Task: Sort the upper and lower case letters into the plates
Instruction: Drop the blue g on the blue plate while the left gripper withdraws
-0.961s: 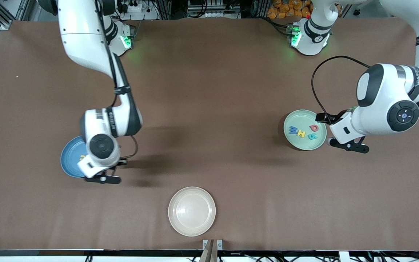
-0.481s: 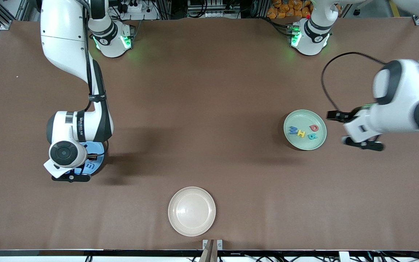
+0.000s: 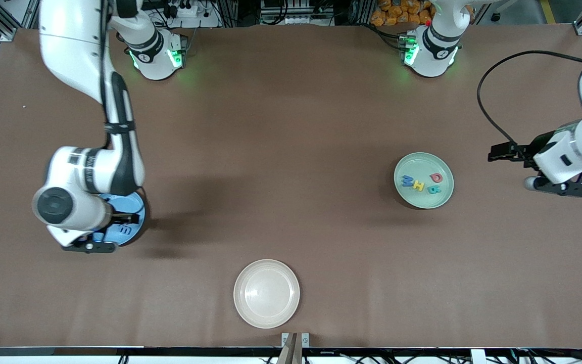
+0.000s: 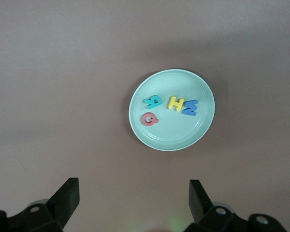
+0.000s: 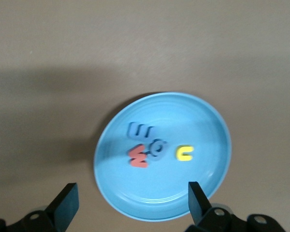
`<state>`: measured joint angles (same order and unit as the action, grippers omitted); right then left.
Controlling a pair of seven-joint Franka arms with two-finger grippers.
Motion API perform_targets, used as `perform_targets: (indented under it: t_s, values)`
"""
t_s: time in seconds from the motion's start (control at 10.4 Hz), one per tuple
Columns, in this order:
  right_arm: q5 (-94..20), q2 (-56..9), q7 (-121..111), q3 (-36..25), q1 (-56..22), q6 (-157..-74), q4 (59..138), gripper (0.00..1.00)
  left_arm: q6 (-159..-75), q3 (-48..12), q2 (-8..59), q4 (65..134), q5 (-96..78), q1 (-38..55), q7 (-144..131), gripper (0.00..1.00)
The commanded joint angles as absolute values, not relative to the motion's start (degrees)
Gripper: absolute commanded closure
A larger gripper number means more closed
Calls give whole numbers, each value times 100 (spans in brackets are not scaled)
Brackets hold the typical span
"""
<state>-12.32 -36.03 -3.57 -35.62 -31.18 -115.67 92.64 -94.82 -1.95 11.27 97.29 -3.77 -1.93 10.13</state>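
The right hand [image 3: 100, 233] hangs over the sky blue plate [image 3: 137, 215], fingers spread wide and empty — its arm hides most of that plate from the front, though the wrist view shows four letters [image 5: 157, 147] below it. The left hand [image 3: 548, 172], also wide open and empty, is moving up and away over bare worktop [image 3: 291, 151] beside the mint green plate [image 3: 412, 199] with its four letters [image 3: 422, 184].

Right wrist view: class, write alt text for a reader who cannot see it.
A sky blue plate on a brown table holds four small letters: two blue, one red, one yellow. The right gripper is above it, jaws open and empty.
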Motion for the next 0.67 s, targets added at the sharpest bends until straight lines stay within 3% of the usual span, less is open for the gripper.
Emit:
perform_targets:
  t_s: [0.0,0.29,0.58]
  values:
    - [-1608,-3060,-852,-3498,-2892,-11470,9518,0,-9589,-176,1905,8873,-265,-1,1028,0]
    - [-1547,-2271,-608,-3036,-2718,-11373,9912,0,-9615,-193,1741,8062,-17,-79,-860,0]
    - [-234,-1330,242,-1220,-1324,-11417,10422,0,-9615,-202,1407,7911,-9,-97,-31,0]
